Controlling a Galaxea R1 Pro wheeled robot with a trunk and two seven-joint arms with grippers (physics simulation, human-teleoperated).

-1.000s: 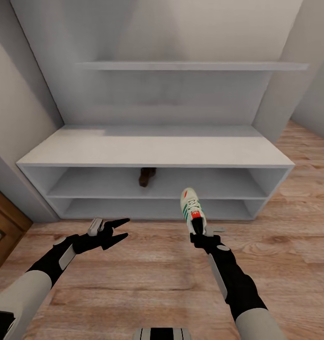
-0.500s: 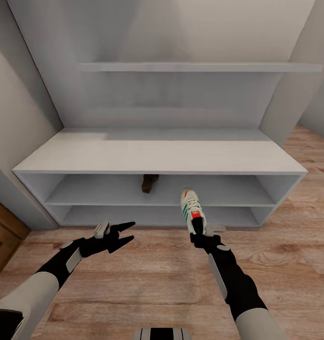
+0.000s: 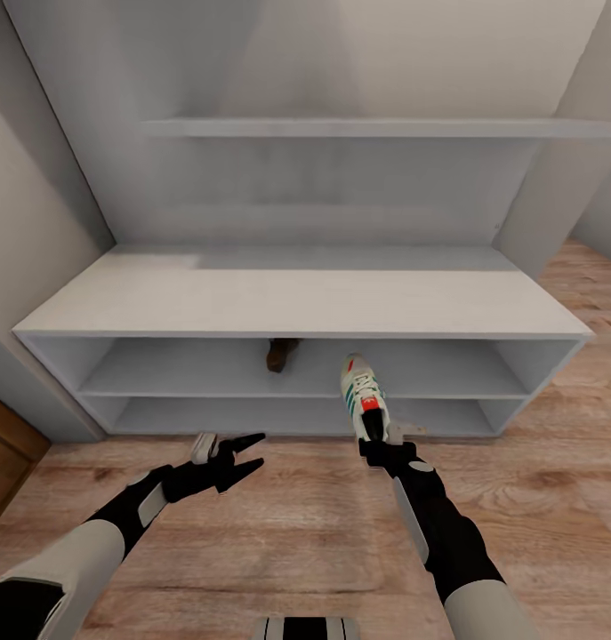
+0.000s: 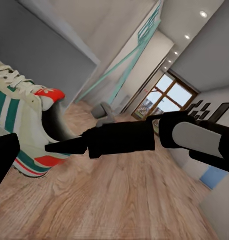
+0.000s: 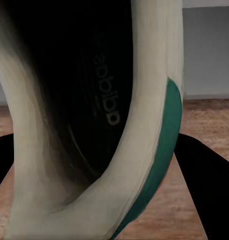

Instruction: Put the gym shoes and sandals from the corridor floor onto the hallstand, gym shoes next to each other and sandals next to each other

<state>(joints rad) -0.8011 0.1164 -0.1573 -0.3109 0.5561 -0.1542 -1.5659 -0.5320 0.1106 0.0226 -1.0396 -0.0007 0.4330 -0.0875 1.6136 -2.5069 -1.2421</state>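
- Right gripper [image 3: 373, 437] is pinched on the heel of a gym shoe [image 3: 361, 394], holding it clear of the corridor floor [image 3: 305, 524] with the toe pointed toward the hallstand [image 3: 296, 298].
- From the right wrist view, the gym shoe [image 5: 94, 120] shows its dark inside with a printed insole, a cream wall and a green band along the edge; dark finger shapes sit at either side of the heel.
- Left gripper [image 3: 238, 453] hangs low over the floor just in front of the rack, its two black fingers spread apart with nothing between them.
- In the left wrist view, the right arm stretches across the frame, and the held sneaker [image 4: 24, 130] is visible beyond it, with green stripes and red-orange heel tab, above the wood planks.
- Hallstand contents: the bench top is bare; the upper of the two long open shelves holds one dark brown sandal [image 3: 281, 353], lying toward the back near the middle.
- The lower open shelf is partly hidden by the shoe and arm; what can be seen of it is bare.
- The higher wall shelf [image 3: 376, 127] carries nothing on the side that can be seen.
- The held shoe sits in front of the open shelves, right of the sandal and apart from it.
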